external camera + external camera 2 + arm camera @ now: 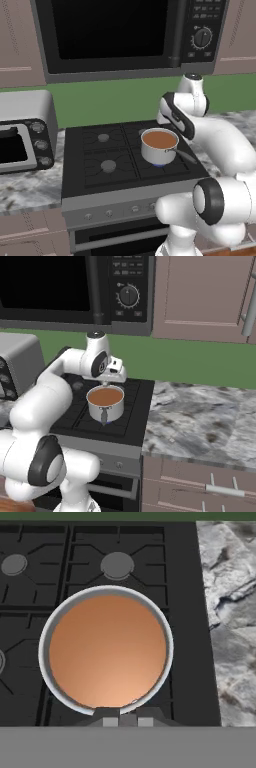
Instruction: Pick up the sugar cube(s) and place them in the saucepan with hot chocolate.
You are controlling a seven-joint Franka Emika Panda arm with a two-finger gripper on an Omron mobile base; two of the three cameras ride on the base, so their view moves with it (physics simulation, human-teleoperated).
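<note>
The saucepan with hot chocolate [157,155] stands on the front right burner of the stove, steel-walled and full of brown liquid, its thin dark handle [185,156] pointing to the front right. My gripper [106,384] hangs just above the saucepan [112,411], near its back rim. Seen from the hand, the saucepan [168,643] lies straight below the gripper [127,721]. The fingertips [110,722] stand close together with only a narrow gap between them.
The black stove [100,165] has several burners, with knobs along its front. A microwave [115,35] hangs above it. A silver toaster oven [22,132] stands to the left. A marble counter [200,416] stretches to the right, with cabinets [200,296] above.
</note>
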